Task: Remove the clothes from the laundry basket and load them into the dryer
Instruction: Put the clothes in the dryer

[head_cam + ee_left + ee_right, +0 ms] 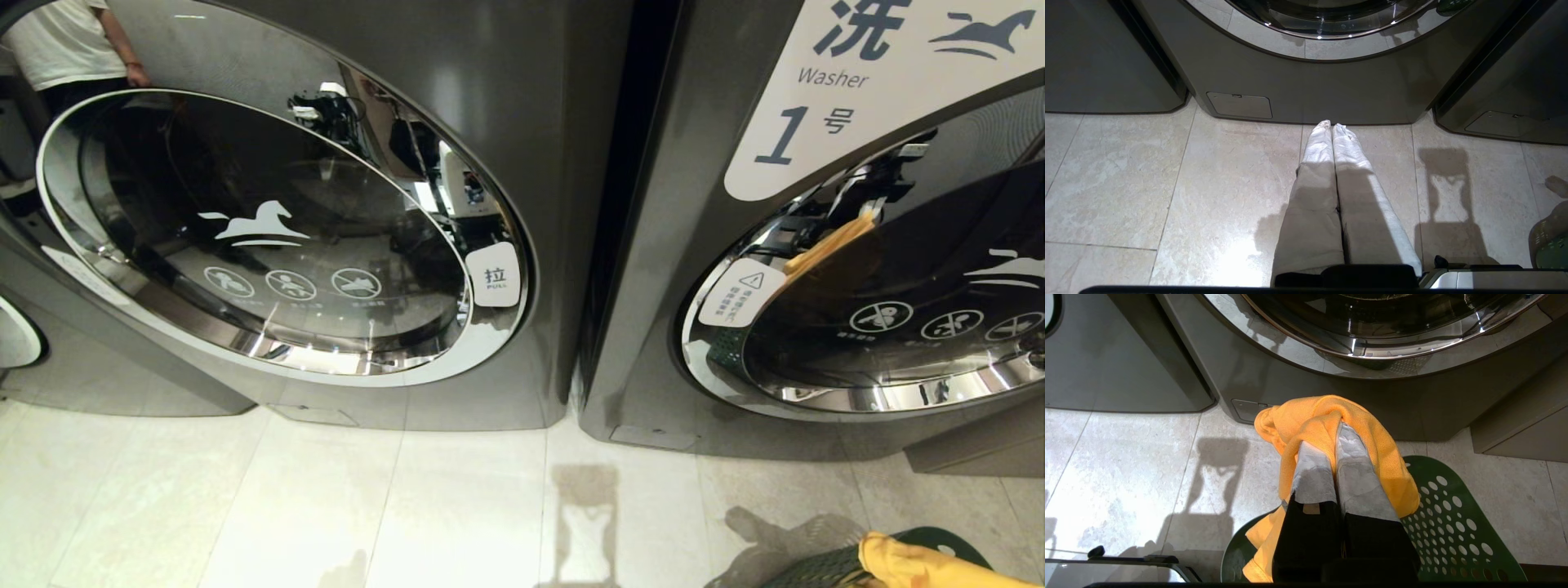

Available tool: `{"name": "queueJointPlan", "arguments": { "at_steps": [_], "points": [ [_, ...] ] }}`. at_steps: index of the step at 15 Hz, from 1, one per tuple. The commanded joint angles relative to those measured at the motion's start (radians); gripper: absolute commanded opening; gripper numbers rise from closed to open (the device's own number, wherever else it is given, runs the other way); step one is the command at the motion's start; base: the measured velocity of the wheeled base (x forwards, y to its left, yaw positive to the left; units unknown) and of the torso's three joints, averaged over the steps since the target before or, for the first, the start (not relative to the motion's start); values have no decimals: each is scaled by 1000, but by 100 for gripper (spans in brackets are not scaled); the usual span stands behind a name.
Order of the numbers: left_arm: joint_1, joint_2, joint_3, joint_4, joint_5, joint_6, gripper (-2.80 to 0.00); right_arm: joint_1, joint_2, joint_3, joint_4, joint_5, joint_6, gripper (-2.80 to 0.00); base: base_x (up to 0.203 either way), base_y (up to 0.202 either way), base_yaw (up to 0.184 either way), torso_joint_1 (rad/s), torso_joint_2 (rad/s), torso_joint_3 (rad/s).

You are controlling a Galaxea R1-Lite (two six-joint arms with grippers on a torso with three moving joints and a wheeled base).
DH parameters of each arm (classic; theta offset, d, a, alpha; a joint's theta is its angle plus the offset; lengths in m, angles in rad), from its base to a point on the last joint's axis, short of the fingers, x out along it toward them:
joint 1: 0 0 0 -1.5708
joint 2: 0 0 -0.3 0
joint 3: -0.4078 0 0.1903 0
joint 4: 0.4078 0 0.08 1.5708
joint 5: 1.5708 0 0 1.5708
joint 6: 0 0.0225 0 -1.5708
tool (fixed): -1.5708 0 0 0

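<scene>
My right gripper (1327,437) is shut on an orange-yellow cloth (1306,416), which drapes over both fingers and hangs above the green perforated laundry basket (1453,522). In the head view the basket (816,567) and the cloth (906,563) show only at the lower right edge. The left-hand machine, which I take for the dryer (522,98), has its round glass door (269,237) closed. My left gripper (1332,125) is shut and empty, hanging over the floor tiles in front of that machine. Neither arm shows directly in the head view.
The machine on the right is labelled Washer (857,73), and its door (898,327) is closed too. A white pull tab (494,275) sits on the left door's right rim. A person in a white shirt (65,41) is reflected in the left door's glossy surround.
</scene>
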Motion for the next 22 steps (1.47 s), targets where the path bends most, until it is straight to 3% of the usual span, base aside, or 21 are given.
{"name": "queueJointPlan", "arguments": {
  "at_steps": [1,22],
  "points": [
    [0,2,1,0,1,-1,-280,0,2,0,-1,1,0,-280,0,0,0,0,0,0],
    [0,2,0,0,1,-1,-280,0,1,0,-1,1,0,-280,0,0,0,0,0,0]
  ]
}}
